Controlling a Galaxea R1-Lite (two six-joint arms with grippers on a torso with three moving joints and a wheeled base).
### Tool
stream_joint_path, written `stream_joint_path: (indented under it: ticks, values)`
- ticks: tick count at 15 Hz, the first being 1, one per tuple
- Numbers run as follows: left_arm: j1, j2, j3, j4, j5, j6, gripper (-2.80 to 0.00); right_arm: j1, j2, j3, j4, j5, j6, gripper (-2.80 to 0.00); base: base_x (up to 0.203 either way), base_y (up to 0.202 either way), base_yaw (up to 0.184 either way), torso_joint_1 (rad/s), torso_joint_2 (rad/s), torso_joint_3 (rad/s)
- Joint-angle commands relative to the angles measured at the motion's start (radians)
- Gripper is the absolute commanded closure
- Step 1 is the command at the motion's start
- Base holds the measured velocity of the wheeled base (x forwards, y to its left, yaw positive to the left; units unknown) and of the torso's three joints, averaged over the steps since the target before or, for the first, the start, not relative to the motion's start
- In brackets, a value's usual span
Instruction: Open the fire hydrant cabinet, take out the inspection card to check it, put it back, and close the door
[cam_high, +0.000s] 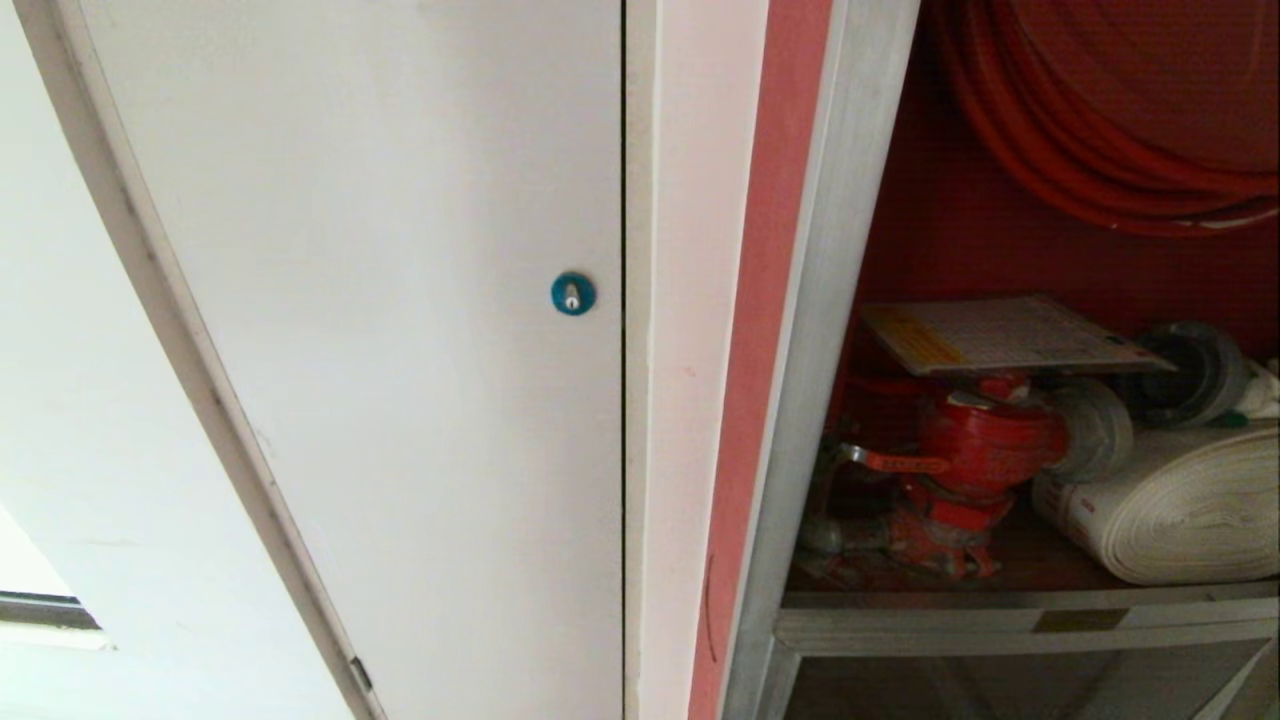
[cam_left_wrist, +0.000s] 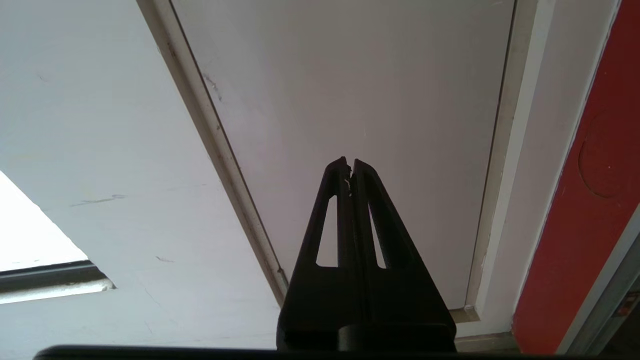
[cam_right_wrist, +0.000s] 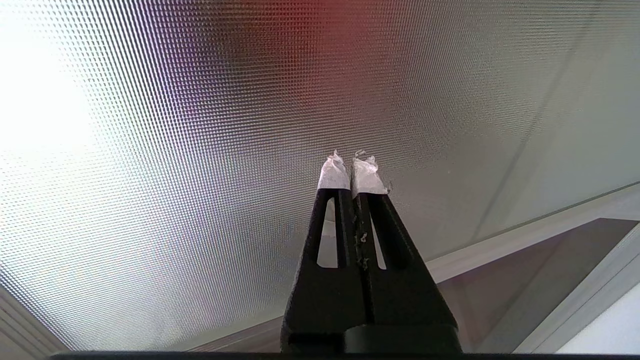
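Note:
The fire hydrant cabinet (cam_high: 800, 400) stands open on the right of the head view, its silver frame around a red interior. The inspection card (cam_high: 1010, 335), whitish with a grid and a yellow band, lies flat on top of the red hydrant valve (cam_high: 985, 440) inside. The door does not show in the head view, nor does either arm. My left gripper (cam_left_wrist: 350, 162) is shut and empty, facing a white panel (cam_left_wrist: 350, 90). My right gripper (cam_right_wrist: 352, 162), its tips taped white, is shut and empty before a dotted glass pane (cam_right_wrist: 200, 150); I cannot tell if that pane is the door.
A white panel (cam_high: 400, 300) with a blue round lock (cam_high: 573, 293) fills the left of the head view. Inside the cabinet hang red hose coils (cam_high: 1100, 130), and a rolled white hose (cam_high: 1180, 510) lies on the shelf. A silver frame bar (cam_right_wrist: 525, 230) borders the pane.

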Motion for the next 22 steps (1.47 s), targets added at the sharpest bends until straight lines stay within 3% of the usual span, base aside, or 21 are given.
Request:
stream_joint_path:
  ticks: [1, 15, 22]
  values:
    - [0.0, 0.0, 0.0, -0.001, 0.0, 0.0, 0.0, 0.0, 0.002, 0.005, 0.0, 0.001, 0.0, 0.0, 0.0, 0.0, 0.0, 0.0, 0.0, 0.0]
    - [0.0, 0.0, -0.002, 0.061, 0.006, -0.024, 0.0, 0.0, 0.002, 0.005, 0.0, 0.001, 0.0, 0.0, 0.0, 0.0, 0.0, 0.0, 0.0, 0.0]
    - [0.0, 0.0, -0.002, 0.062, 0.011, -0.073, 0.0, 0.0, 0.002, 0.005, 0.0, 0.001, 0.0, 0.0, 0.0, 0.0, 0.0, 0.0, 0.0, 0.0]
